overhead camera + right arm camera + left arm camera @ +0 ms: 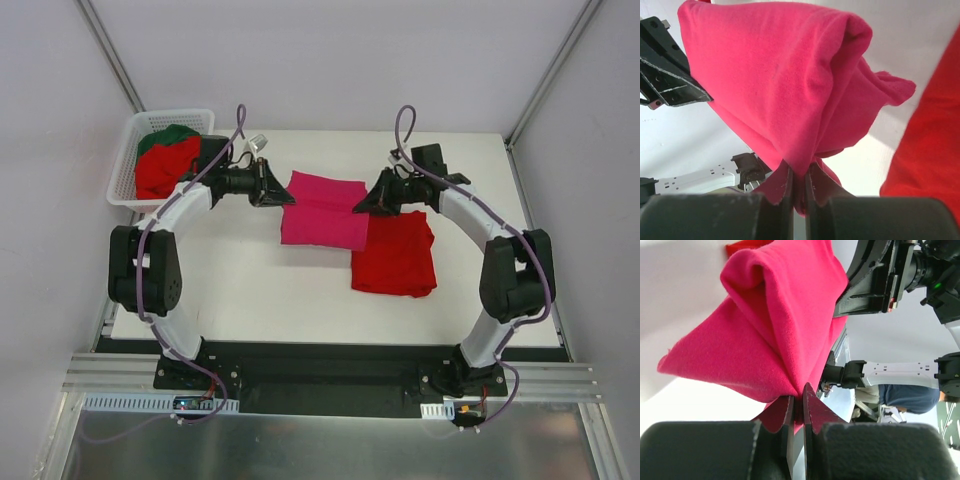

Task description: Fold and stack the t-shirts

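Note:
A magenta-pink t-shirt (322,210), folded into a band, is held off the table between both arms. My left gripper (284,194) is shut on its left edge, the cloth (775,330) pinched between the jaws at my left gripper (799,399). My right gripper (362,203) is shut on the right edge, with the pink cloth (785,85) bunching from my right gripper (799,172). A folded bright red t-shirt (395,254) lies flat on the table, its upper left corner under the pink one. A red t-shirt (166,166) and a dark green one (165,135) lie crumpled in the basket.
The white plastic lattice basket (128,165) stands at the table's back left corner. The white table (250,280) has bare surface in front of the shirts. Its right edge (535,230) meets a grey wall.

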Available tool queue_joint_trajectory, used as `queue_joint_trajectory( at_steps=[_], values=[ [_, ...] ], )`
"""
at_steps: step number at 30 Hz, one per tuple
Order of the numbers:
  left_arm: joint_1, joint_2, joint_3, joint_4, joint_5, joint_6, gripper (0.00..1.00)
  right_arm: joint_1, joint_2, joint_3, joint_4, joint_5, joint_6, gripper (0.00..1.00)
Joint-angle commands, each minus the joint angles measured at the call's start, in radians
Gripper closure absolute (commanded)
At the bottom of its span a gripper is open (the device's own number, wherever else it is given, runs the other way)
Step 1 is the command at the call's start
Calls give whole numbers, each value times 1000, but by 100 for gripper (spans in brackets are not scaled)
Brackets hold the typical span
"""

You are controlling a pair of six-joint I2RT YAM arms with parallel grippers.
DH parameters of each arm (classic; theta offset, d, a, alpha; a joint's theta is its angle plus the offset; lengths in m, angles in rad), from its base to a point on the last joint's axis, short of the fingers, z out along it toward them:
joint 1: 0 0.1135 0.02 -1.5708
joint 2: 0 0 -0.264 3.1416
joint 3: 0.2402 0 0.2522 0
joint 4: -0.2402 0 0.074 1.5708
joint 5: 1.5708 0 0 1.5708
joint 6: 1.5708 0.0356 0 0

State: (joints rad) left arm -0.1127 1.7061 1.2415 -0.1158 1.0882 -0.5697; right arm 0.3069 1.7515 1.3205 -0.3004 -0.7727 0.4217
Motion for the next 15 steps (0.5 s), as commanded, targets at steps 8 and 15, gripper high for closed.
queue_joint_trajectory(
  at_steps=[8,15],
  values=[
    [-107,173,236,11,-24,-48,100,-158,-102,23,-146,-7,-104,98],
    [-166,242,312,13,-30,-68,100,-239,-130,20,-187,-14,-132,99]
  ],
)
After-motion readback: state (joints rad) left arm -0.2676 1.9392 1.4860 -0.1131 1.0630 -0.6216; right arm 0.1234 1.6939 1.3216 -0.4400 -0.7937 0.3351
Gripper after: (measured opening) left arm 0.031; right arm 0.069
